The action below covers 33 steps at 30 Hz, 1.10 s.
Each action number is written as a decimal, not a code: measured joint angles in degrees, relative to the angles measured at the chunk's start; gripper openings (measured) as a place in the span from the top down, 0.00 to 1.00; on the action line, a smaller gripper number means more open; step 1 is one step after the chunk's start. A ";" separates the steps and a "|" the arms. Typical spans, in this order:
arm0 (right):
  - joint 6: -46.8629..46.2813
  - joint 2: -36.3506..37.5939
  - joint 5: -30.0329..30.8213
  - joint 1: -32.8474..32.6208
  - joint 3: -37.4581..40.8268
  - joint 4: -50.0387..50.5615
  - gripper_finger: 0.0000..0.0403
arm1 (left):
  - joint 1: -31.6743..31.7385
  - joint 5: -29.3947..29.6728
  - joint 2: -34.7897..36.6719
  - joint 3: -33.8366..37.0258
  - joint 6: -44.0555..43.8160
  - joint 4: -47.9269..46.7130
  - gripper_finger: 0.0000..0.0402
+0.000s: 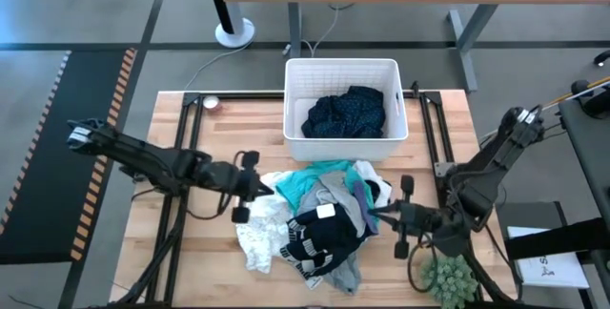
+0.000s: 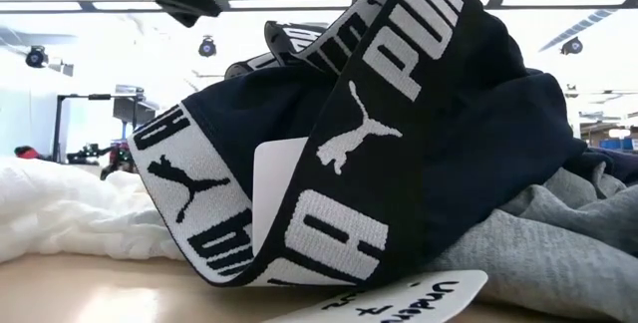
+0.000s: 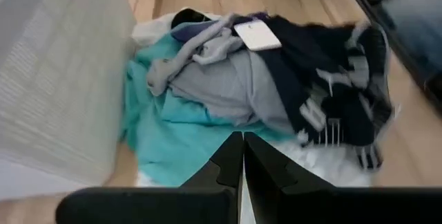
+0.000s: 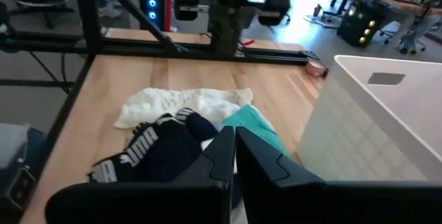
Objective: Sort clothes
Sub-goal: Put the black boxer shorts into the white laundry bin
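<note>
Left claw (image 1: pixel 265 187) closed, empty, at 9 o'clock of clothes (image 1: pixel 319 221); right claw (image 1: pixel 376 216) closed, empty, at 3 o'clock.

The clothes lie in two places. A crumpled navy patterned garment (image 1: pixel 345 115) sits inside the bin (image 1: pixel 295 80) at the table's far middle. The rest form a loose heap just near of the bin. A turquoise piece (image 1: pixel 303 181) lies at the heap's far left, close to the bin wall. A grey piece (image 1: pixel 335 195) is bunched in the middle. A black garment with white lettered bands (image 1: pixel 319 237) lies on the near side, folded over itself, with a white tag (image 1: pixel 326 212) on top. A white lacy piece (image 1: pixel 259 237) spreads flat at the near left, partly under the black one.
</note>
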State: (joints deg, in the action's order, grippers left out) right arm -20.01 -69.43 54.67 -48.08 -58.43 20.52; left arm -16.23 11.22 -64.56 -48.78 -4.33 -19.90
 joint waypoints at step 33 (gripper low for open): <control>-2.58 -6.97 0.90 -2.66 -0.25 -1.51 1.00 | -0.19 -11.78 -36.84 -23.41 -12.21 -7.15 0.43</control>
State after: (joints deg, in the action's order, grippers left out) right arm -22.59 -76.40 55.57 -50.74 -58.67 19.00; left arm -16.42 -0.56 -101.39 -72.18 -16.54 -27.05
